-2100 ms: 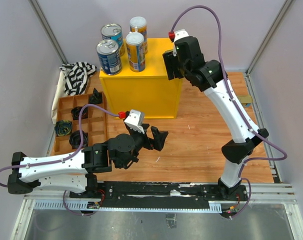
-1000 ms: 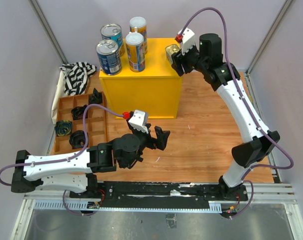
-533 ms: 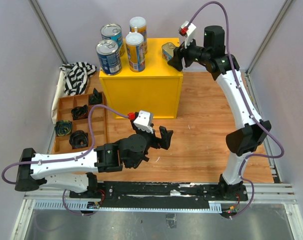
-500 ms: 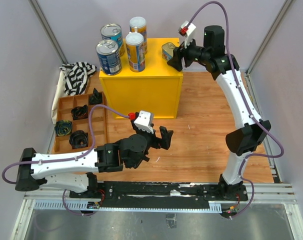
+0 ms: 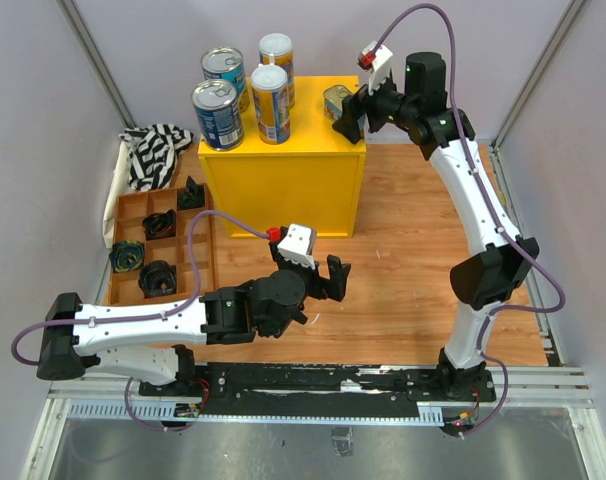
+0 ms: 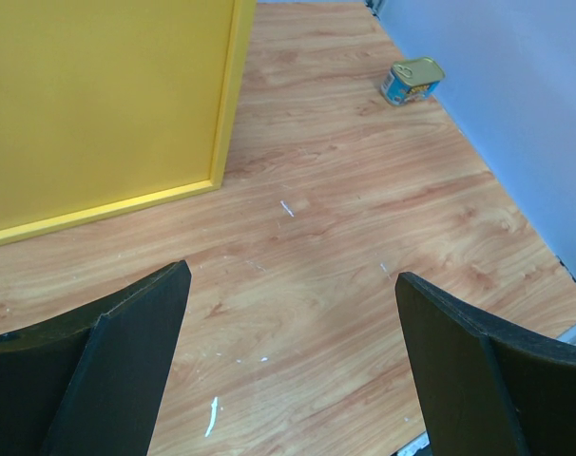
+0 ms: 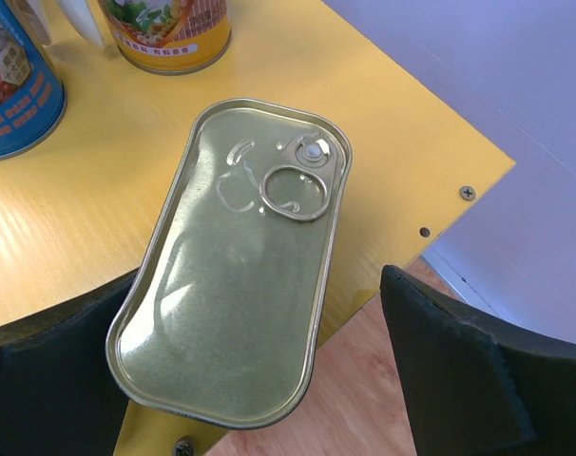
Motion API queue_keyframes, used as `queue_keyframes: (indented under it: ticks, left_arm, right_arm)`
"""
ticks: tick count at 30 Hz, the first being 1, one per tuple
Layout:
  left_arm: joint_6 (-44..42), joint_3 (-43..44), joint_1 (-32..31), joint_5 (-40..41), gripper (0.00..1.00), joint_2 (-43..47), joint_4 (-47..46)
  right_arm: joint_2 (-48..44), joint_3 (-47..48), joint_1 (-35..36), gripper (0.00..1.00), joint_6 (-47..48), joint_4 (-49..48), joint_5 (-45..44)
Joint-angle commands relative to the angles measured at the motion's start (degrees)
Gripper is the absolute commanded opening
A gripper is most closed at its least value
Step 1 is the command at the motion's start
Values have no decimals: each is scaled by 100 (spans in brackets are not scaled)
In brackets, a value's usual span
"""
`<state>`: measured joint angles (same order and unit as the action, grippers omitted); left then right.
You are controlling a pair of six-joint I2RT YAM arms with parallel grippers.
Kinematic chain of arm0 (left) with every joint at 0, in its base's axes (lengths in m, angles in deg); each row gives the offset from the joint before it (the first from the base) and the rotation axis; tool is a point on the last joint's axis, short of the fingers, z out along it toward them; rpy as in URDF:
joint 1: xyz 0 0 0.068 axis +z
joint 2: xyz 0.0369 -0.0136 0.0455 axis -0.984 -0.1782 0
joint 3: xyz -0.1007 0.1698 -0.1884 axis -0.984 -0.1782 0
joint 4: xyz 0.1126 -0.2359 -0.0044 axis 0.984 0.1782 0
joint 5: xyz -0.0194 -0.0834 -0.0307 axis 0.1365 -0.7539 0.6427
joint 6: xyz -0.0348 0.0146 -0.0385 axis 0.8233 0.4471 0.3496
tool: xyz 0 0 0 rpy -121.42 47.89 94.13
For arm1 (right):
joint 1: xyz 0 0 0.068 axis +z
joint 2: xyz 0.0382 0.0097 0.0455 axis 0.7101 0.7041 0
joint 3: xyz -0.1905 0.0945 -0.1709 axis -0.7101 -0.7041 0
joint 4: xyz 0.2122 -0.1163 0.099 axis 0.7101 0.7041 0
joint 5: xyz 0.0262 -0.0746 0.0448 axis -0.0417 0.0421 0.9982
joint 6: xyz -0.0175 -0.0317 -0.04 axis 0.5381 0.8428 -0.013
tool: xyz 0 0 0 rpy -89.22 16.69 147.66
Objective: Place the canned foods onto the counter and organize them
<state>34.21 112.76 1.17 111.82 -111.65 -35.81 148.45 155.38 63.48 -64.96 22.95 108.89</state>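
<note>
The right gripper [image 7: 250, 366], jaws apart, straddled a gold tin [image 7: 233, 275] lying flat at the counter's [image 7: 98, 218] far right corner, while the left gripper [image 6: 288, 361] hung spread wide above the wooden table [image 6: 364, 218].

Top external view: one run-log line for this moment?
right hand: open, straddling gold tin flat on counter | left hand: open, empty, over table | second gold tin: on table, not yet placed
</note>
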Motion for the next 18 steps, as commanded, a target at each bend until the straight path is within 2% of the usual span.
queue_keyframes:
  ticks: [1, 18]
  left_arm:
    - [117, 88, 17, 127, 94, 10, -261]
    - [96, 8, 17, 61, 94, 269, -323]
  right_arm:
    - [-400, -340, -56, 99, -182, -304, -244]
    - [-1059, -735, 288, 99, -351, -85, -960]
